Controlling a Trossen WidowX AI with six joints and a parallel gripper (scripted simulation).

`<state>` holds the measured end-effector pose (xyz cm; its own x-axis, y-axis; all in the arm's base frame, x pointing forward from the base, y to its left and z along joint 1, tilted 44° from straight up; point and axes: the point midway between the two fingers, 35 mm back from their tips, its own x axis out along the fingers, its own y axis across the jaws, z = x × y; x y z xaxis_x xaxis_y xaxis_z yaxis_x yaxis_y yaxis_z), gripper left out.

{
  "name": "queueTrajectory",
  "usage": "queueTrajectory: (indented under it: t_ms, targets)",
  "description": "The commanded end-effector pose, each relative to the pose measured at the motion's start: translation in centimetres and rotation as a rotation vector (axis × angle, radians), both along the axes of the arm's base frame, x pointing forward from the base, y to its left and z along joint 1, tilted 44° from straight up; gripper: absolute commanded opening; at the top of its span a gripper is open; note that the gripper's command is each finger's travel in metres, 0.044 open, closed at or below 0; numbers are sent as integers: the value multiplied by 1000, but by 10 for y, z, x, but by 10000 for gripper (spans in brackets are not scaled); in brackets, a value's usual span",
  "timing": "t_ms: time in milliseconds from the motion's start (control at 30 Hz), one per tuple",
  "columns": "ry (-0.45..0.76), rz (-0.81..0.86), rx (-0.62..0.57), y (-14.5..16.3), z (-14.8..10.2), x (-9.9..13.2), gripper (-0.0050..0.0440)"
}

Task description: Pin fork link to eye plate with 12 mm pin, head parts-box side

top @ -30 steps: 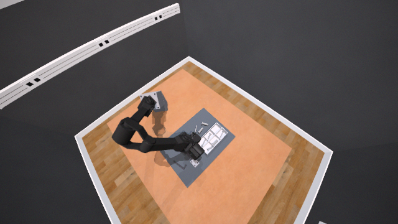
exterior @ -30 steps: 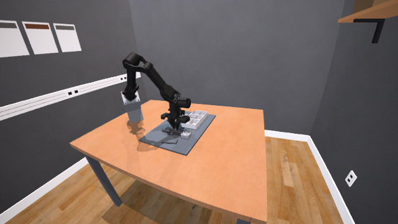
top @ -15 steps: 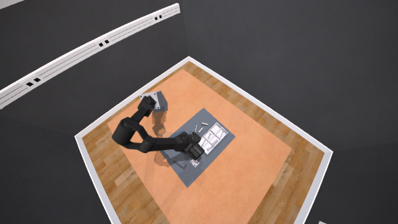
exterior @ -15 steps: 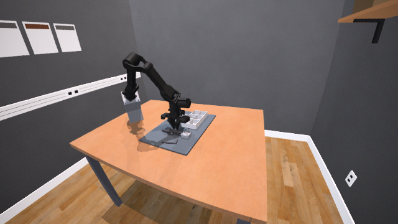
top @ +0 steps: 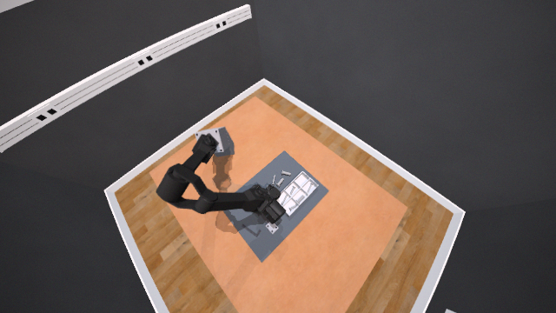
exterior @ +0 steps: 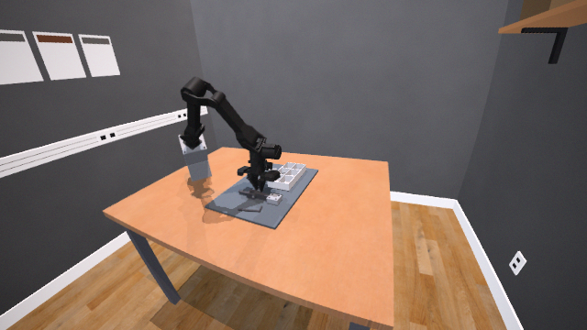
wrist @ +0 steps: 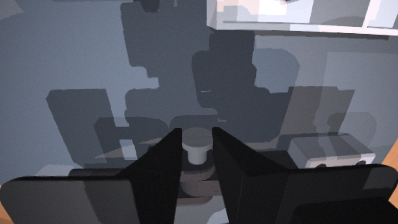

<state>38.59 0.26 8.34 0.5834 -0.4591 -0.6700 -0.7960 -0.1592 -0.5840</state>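
My gripper [wrist: 197, 134] is shut on the light grey pin [wrist: 196, 144], whose round head shows between the fingertips. Right under the pin lies the dark fork link [wrist: 197, 181], partly hidden by the fingers; I cannot tell how deep the pin sits in it. The light grey eye plate [wrist: 332, 152] stands just to the right on the grey mat. In the top and exterior views the gripper [exterior: 258, 185] points down onto the fork link [exterior: 251, 194] beside the eye plate [exterior: 274, 198], which also shows in the top view [top: 272, 228] next to the gripper [top: 271, 209].
The white parts box [top: 299, 193] with several compartments stands on the grey mat just beyond the gripper, also in the exterior view [exterior: 288, 175]. Loose pins [top: 280, 177] lie on the mat beside the box. A dark flat piece [exterior: 249, 208] lies nearer the mat's front.
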Motion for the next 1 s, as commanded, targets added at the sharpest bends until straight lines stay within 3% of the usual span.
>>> queueTrajectory:
  t_ms: [0,967]
  targets:
    - [-18,-17,-9,-7,7,1,-50]
    - [-25,-13,-6,-10,11,1,-50]
